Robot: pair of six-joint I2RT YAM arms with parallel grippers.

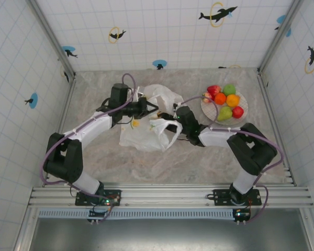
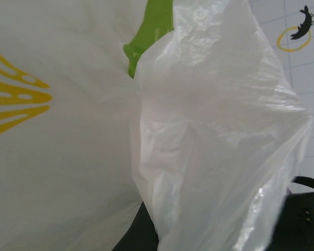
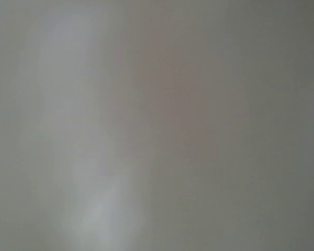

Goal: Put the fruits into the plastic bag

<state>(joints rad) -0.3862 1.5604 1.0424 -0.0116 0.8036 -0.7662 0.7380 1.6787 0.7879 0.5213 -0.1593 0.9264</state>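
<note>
The plastic bag (image 1: pixel 145 132) lay crumpled mid-table. The fruits (image 1: pixel 220 98) sat piled on the checked plate (image 1: pixel 204 109) to its right, toward the far side. The left gripper (image 1: pixel 148 109) was clenched on the bag's far edge. The right gripper (image 1: pixel 171 135) sat at the bag's right handle, and its jaws were wide open. Risk: the thin film could snag on the right fingers, pulling the mouth shut or slipping it from the left grip.

The plastic bag (image 1: pixel 138 138), white, crinkly and citrus-printed, slumps between my left end effector (image 1: pixel 153 110), which pinches its upper edge, and my right end effector (image 1: pixel 170 135). The fruits (image 1: pixel 226 102), red, green and orange, cluster well beyond my right one.
</note>
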